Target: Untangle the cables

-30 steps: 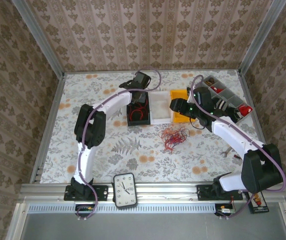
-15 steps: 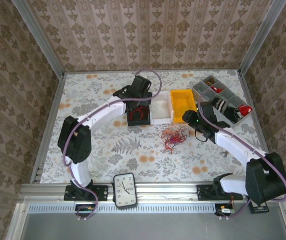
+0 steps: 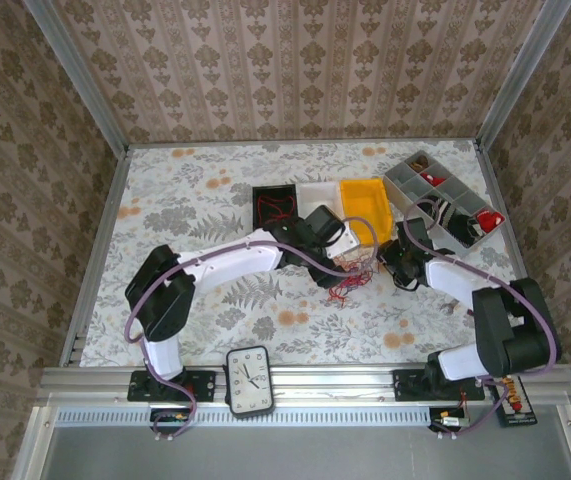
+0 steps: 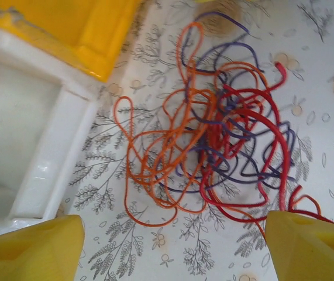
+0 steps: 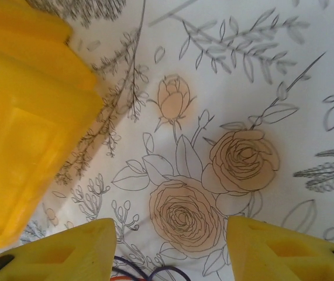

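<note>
- Red, orange and purple cables (image 4: 213, 134) lie in one loose tangle on the floral tablecloth (image 4: 324, 58), just beside the white bin (image 4: 14, 117) and yellow bin (image 4: 96, 29).
- Left gripper (image 4: 169, 252) hovers over the tangle, fingers apart; right gripper (image 5: 172, 252) is apart too, empty.
- Likely light, limp, snag-prone: pinch one orange strand at the tangle's looser outer edge.

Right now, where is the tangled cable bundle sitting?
Top view: the cables lie on the tablecloth just right of centre, on the near side of the yellow bin, below the open left gripper.
</note>
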Robot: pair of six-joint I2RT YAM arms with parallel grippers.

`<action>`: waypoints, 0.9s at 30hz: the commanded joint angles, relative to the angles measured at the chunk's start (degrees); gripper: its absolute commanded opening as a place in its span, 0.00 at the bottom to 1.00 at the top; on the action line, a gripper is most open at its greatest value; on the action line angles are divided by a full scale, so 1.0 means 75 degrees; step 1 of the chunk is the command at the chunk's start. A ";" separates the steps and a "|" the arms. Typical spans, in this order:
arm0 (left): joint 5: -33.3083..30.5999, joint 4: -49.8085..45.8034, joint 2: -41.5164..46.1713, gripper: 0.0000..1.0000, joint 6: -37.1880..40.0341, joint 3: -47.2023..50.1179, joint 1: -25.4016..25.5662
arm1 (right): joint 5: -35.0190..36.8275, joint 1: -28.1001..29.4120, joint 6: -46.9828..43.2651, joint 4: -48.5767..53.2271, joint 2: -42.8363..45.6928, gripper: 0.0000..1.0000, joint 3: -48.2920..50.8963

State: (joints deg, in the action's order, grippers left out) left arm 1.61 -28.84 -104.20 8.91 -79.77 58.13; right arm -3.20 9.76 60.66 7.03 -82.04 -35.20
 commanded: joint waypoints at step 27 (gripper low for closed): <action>0.1269 0.1168 -0.1047 0.16 -0.0431 -0.0321 -0.0142 | -0.1539 0.0203 -0.1060 -0.0390 -0.0718 0.53 -0.0641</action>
State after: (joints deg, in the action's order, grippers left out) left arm 9.10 -23.40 -112.97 9.06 -84.23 58.87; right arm -7.16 8.91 57.34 8.88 -85.21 -37.91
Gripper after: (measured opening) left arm 0.177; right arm 0.530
